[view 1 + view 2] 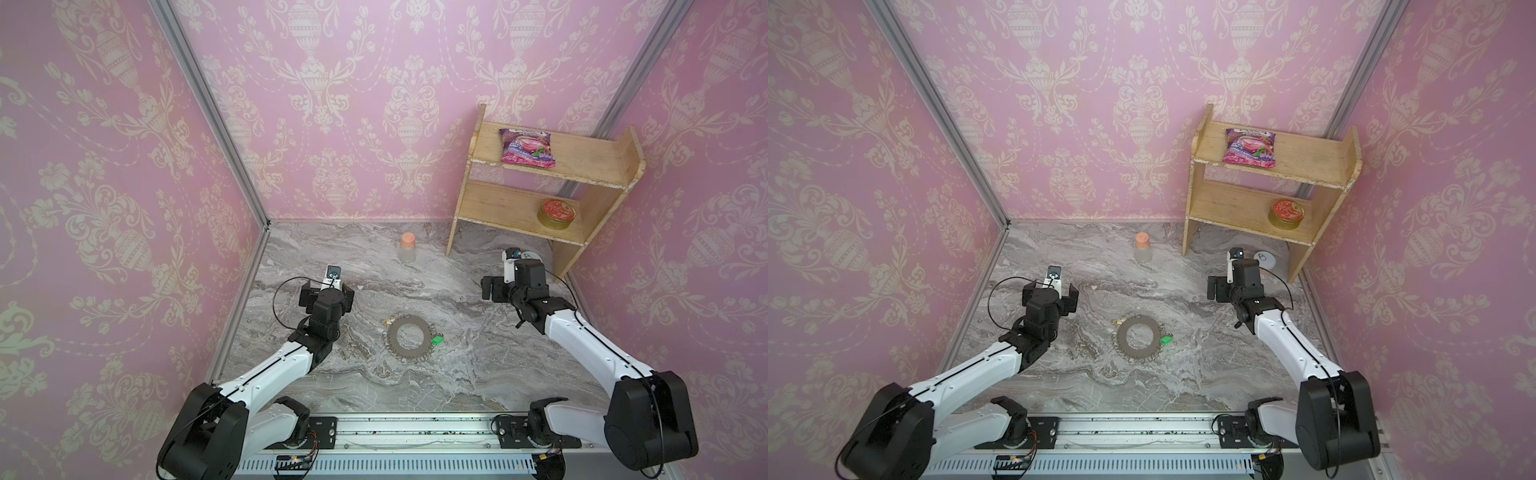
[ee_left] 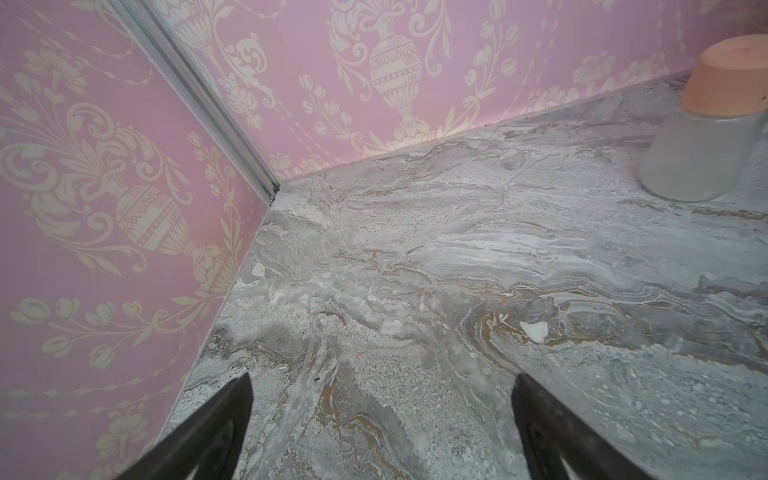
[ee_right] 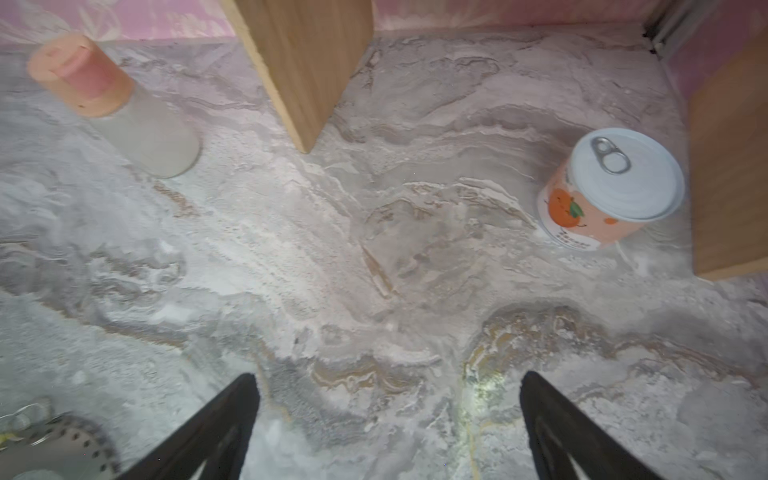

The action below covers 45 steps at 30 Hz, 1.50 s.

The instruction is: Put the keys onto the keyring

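Lab mock-room; wallpapered panels (image 1: 353, 104), aluminium frame (image 1: 208, 104)

my arms (image 1: 270, 370) are white with black joints. the table (image 1: 457, 374) is grey marble veined tan. grey keyring (image 1: 409, 336), green key (image 1: 437, 340), yellow key (image 1: 389, 321). walls (image 1: 124, 166) pink with cream urn damask. peach-capped bottle (image 1: 408, 247), red-lidded gold tin (image 1: 557, 214).

Snack packet (image 1: 527, 147), top board of the shelf (image 1: 590, 160): you get pale lettering along its upper edge, too blurred to read.
Red-lidded tin (image 1: 556, 212), lower board: patterned lid, nothing you can read.
Can (image 3: 577, 216), right wrist view: orange-fruit picture, dark small print below, illegible.
Legible text: none.
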Motion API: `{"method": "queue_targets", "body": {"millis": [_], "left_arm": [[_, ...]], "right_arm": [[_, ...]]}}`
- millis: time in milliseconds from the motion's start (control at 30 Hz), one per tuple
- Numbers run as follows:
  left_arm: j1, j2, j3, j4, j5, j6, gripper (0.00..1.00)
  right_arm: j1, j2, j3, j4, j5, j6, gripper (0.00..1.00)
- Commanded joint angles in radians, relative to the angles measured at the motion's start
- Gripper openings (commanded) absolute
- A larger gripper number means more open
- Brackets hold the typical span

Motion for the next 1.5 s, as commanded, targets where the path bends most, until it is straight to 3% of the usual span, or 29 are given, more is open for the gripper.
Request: {"method": "queue_targets", "body": {"millis": [0,200,533,767,900,1200,1333,1467], "left_arm": [[0.051,0.063,-0.049,0.231,-0.006,0.051,0.99],[0.120,0.200,-0.131,0.491,0.040,0.084,0.99],[0.199,0.433,-0.126,0.726,0.013,0.084,0.99],[0.225,0.413,-0.142,0.711,0.058,0.045,0.99],[0.265,0.402,-0.147,0.694,0.123,0.006,0.99],[0.312,0.398,-0.162,0.701,0.207,-0.041,0.99],[0.335,0.404,-0.165,0.702,0.247,-0.061,0.99],[0.347,0.460,-0.163,0.739,0.269,-0.064,0.99]], "right_arm": [[-0.011,0.035,-0.135,0.347,0.130,-0.085,1.00],[-0.017,0.069,-0.265,0.578,0.142,-0.138,1.00],[-0.020,0.049,-0.313,0.648,0.087,-0.147,1.00],[-0.017,0.036,-0.364,0.743,-0.006,-0.157,1.00],[-0.015,0.115,-0.408,0.906,-0.057,-0.160,1.00],[-0.037,0.247,-0.367,0.965,-0.026,-0.122,1.00],[-0.044,0.240,-0.317,0.852,0.048,-0.079,1.00],[-0.047,0.242,-0.314,0.852,0.061,-0.072,1.00]]}}
